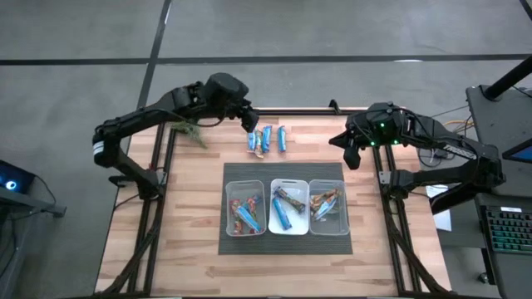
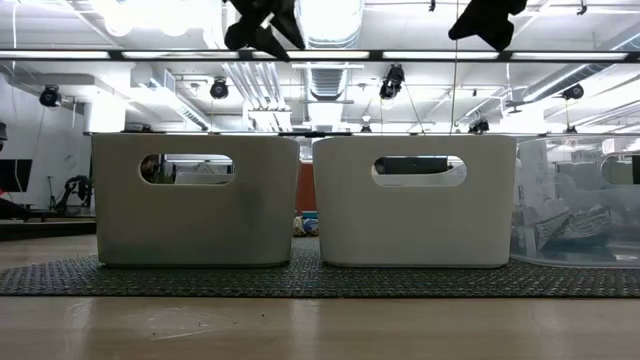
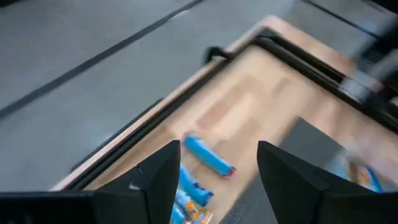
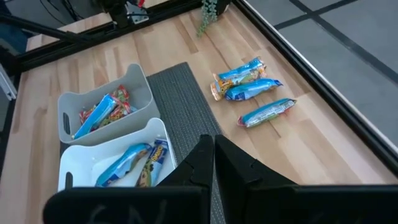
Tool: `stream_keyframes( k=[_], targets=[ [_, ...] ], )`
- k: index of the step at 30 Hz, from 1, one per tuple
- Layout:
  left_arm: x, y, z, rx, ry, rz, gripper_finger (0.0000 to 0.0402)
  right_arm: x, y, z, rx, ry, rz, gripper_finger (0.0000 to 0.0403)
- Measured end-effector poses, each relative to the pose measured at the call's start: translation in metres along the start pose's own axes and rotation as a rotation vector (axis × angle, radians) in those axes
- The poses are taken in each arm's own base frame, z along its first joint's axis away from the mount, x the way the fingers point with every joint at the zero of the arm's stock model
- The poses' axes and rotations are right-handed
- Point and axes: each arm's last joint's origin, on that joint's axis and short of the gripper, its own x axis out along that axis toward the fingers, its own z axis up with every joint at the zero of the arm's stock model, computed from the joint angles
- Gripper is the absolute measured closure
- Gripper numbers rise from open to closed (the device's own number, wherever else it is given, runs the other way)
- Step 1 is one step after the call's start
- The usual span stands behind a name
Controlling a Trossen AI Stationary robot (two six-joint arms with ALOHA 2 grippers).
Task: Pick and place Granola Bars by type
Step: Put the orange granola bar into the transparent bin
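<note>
Above four loose bars (image 1: 266,139), left gripper (image 1: 252,121) gapes empty; right gripper (image 1: 352,155) waits, pinched shut. Risk: bars touching, so two may lift together.

Wooden worktop (image 1: 191,241) with a dark frame. A dark woven mat (image 1: 287,243) lies at its centre, carrying three bins in a row: left bin (image 1: 245,208), middle bin (image 1: 288,207), right bin (image 1: 328,208). A small green leafy sprig (image 1: 189,130) lies near the far-left edge. A keyboard (image 1: 509,237) sits off to the right.
</note>
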Motion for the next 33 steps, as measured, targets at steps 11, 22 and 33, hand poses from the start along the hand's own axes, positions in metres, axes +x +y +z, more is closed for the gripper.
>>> stream_keyframes(
  k=[11, 22, 33],
  targets=[
    [0.036, 0.036, 0.02, -0.276, 0.103, 0.201, 0.0204, 0.002, -0.001, -0.002, 0.032, 0.009, -0.013, 0.0394],
    [0.083, 0.046, 0.011, -0.337, 0.292, 0.145, 0.0204, 0.002, -0.001, -0.002, 0.048, 0.014, -0.014, 0.0394],
    [0.123, 0.048, -0.015, -0.37, 0.488, 0.219, 0.0204, 0.002, -0.002, -0.006, 0.069, 0.051, -0.023, 0.0394]
  ],
)
